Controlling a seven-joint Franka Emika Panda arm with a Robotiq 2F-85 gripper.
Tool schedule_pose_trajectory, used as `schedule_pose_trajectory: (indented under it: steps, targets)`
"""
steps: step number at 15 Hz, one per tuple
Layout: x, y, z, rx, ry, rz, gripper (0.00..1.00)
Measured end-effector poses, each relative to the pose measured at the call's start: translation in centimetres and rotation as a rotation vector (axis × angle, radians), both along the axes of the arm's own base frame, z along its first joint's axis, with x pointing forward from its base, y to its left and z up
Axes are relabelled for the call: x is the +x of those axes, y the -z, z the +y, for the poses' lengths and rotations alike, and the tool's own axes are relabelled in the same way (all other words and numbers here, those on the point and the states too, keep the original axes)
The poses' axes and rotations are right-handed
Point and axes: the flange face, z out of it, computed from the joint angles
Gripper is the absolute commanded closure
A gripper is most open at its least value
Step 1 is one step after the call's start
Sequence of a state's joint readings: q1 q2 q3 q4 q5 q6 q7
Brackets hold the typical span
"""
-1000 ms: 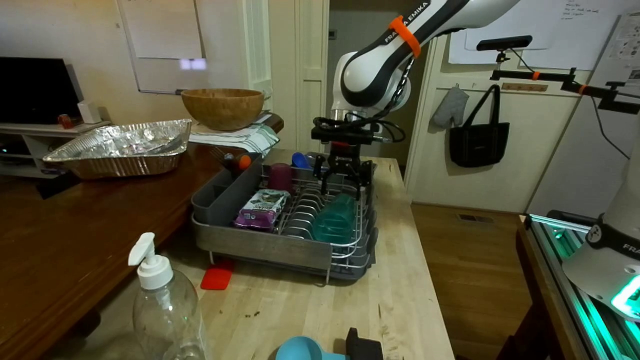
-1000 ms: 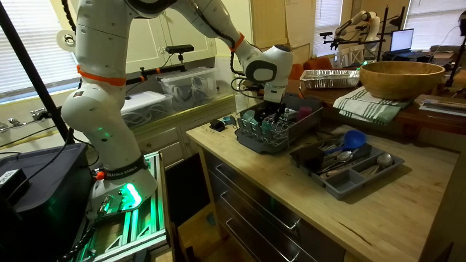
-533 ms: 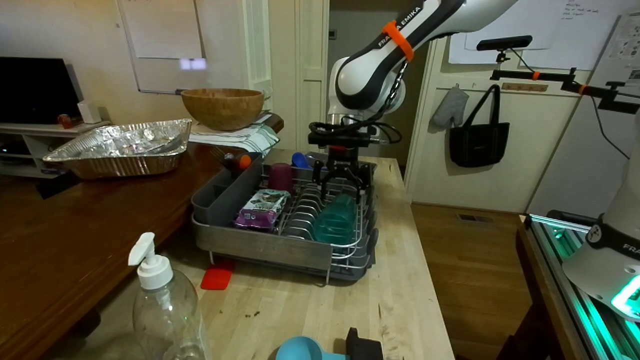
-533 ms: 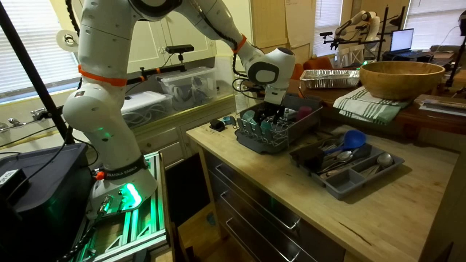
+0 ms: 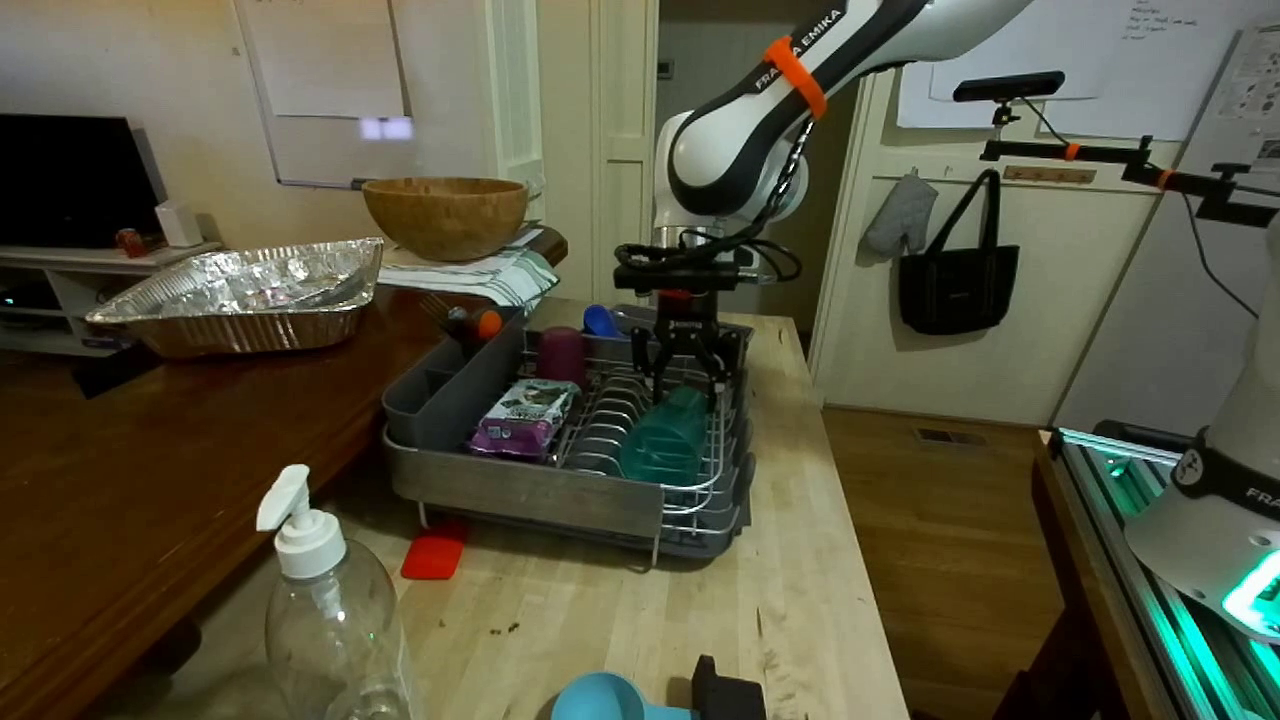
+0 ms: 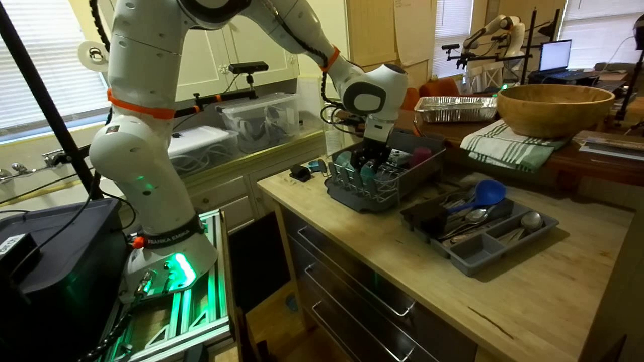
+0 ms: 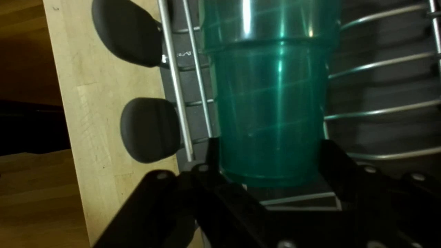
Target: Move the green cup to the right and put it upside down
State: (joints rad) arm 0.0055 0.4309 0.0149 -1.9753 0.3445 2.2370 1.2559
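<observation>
In an exterior view, a clear plastic bottle (image 5: 330, 605) with a white pump head is seen nearest, with a light-blue round scoop (image 5: 603, 697) to its right. The scoop's handle is directed at a small black object (image 5: 728, 692) whose kind cannot be made out. Both are carried by a pale wooden worktop (image 5: 775, 620). Behind them, a flat red piece (image 5: 436, 551) is placed by the front of a grey dish rack (image 5: 525, 500) with silver wires. On the rack's right side, as seen there, a translucent green plastic cup (image 5: 665, 440) is laid on its side, its wider end turned towards that camera. Its narrower end is gripped between the black robotic fingers (image 7: 333, 165), one at each side, as is shown in the wrist view. To the left of the green cup, a white-and-purple packet (image 5: 525, 418) is held in the rack, with a dark purple cup (image 5: 561, 355) placed behind it. Beyond the rack, a grey plastic cutlery tray (image 6: 481, 248) is filled with metal spoons and a bright blue ladle (image 6: 490, 193). Farther off, a round wooden bowl (image 5: 445, 222) is set on a green-striped white towel (image 5: 515, 278). Farthest back, a grey oven mitt (image 5: 902, 217) and a black bag (image 5: 960, 280) are hung.
</observation>
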Motion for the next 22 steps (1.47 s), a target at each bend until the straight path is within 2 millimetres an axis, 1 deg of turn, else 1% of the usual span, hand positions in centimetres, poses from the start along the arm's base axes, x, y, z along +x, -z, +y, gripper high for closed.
schedule_pose_trajectory:
  steps: [2, 3, 5, 7, 9, 10, 12, 15, 20, 22]
  targets:
    - [0.2, -1.1, 1.0, -0.04, -0.049, -0.043, 0.53]
    - [0.3, -2.1, 2.0, -0.073, -0.088, -0.077, 0.53]
    - [0.0, -4.1, 4.8, -0.146, -0.163, -0.132, 0.53]
    - [-0.6, -5.9, 8.1, -0.223, -0.235, -0.185, 0.53]
    - [-1.4, -7.0, 11.3, -0.309, -0.306, -0.234, 0.53]
    - [-1.8, -7.4, 12.6, -0.357, -0.341, -0.255, 0.53]
    - [-2.4, -8.1, 14.4, -0.451, -0.412, -0.3, 0.53]
    - [-2.7, -8.9, 15.7, -0.585, -0.521, -0.37, 0.53]
    - [-2.7, -10.1, 16.1, -0.814, -0.688, -0.5, 0.53]
    - [-2.9, -10.3, 16.5, -0.904, -0.755, -0.56, 0.53]
